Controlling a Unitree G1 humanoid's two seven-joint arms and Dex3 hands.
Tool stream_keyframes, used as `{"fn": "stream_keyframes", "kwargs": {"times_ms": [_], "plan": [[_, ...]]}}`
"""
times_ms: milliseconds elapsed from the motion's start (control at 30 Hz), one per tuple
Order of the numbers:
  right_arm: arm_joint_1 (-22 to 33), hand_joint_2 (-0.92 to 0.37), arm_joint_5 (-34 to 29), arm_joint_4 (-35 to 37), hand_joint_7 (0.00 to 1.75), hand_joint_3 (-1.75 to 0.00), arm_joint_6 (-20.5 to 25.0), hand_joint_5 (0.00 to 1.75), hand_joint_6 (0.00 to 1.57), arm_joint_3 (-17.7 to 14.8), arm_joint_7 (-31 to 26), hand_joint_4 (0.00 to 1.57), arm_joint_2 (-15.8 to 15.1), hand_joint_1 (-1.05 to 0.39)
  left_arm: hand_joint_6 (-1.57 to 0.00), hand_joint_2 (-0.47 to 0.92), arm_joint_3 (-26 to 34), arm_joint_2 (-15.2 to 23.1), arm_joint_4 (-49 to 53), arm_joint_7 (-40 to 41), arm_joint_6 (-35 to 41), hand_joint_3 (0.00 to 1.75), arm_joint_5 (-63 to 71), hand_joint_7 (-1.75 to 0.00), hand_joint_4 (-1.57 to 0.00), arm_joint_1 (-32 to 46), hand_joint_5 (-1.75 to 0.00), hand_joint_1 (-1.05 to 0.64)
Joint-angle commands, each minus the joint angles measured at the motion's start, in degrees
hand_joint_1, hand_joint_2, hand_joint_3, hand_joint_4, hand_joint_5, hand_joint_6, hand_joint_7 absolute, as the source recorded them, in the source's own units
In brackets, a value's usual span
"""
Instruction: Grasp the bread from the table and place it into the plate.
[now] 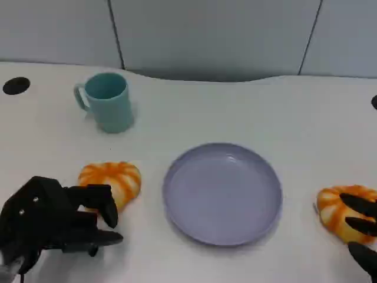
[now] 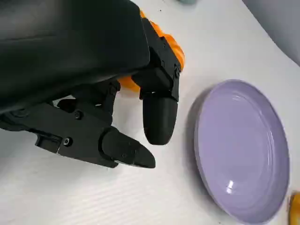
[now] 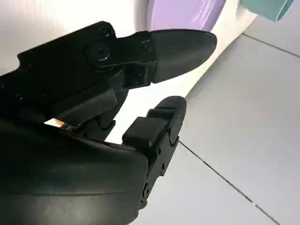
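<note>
Two orange, ridged bread rolls lie on the white table, one on each side of the empty lavender plate (image 1: 222, 194). The left bread (image 1: 112, 180) sits just beyond my left hand (image 1: 53, 221), whose fingers are nearly closed beside it and hold nothing. In the left wrist view the hand (image 2: 93, 70) hovers over this bread (image 2: 177, 52), with the plate (image 2: 239, 150) close by. The right bread (image 1: 339, 209) lies at the right edge. My right hand (image 1: 362, 227) has its fingers reaching over it. In the right wrist view the fingers of that hand (image 3: 93, 117) stand apart.
A teal mug (image 1: 106, 100) stands at the back left, well behind the left bread. Black round holes mark the table at the far left (image 1: 16, 85) and the far right edge. A grey panelled wall runs behind the table.
</note>
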Motion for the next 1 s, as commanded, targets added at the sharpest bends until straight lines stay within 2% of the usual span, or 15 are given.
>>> {"fn": "stream_keyframes", "kwargs": {"times_ms": [33,433,600,700,800,933,1000], "plan": [[0.0,-0.92,0.6,0.0,0.0,-0.32,0.3,0.02,0.8,-0.3,0.1,0.94,-0.5,-0.38,-0.59,0.88,0.3,0.7,0.0,0.6,0.5,0.0,0.1,-1.75,-0.78,0.1,-1.75,-0.27],[0.3,-0.92,0.2,-0.7,0.0,-0.32,1.0,0.01,0.8,-0.2,-0.1,0.94,-0.3,-0.39,-0.6,0.87,1.2,-0.2,-0.8,1.9,-1.4,0.0,-0.7,-1.75,-0.79,1.0,-1.75,-0.24],[0.6,-0.92,0.2,-1.4,0.0,-0.32,1.8,0.03,0.8,0.0,-0.2,0.96,-0.1,-0.39,-0.61,0.87,3.1,-1.8,0.6,1.9,-10.0,0.01,-3.5,-1.75,-0.8,2.1,-1.75,-0.24],[0.4,-0.92,0.0,-0.9,0.0,-0.32,0.7,0.03,0.8,0.1,-0.4,0.97,-0.2,-0.38,-0.6,0.9,4.8,-2.5,-1.6,1.9,-14.8,0.02,-5.7,-1.75,-0.8,3.5,-1.75,-0.23],[0.4,-0.92,0.0,-1.1,0.0,-0.32,1.1,0.03,0.8,0.3,-0.5,0.96,0.1,-0.38,-0.6,0.92,5.8,-2.9,-2.8,3.6,-23.3,0.03,-4.8,-1.75,-0.81,4.1,-1.75,-0.2],[0.4,-0.92,-0.1,-1.7,0.0,-0.32,2.1,0.04,0.8,0.5,-0.6,0.98,0.4,-0.38,-0.53,0.92,5.6,-0.4,-3.9,6.3,-30.4,0.07,0.8,-1.75,-0.79,3.3,-1.75,-0.21],[0.3,-0.92,-0.3,-1.5,0.0,-0.31,1.9,0.04,0.8,0.6,-0.8,0.98,0.4,-0.38,-0.41,0.92,5.5,2.3,-4.8,10.0,-34.2,0.06,8.4,-1.75,-0.66,2.2,-1.75,-0.3]]}}
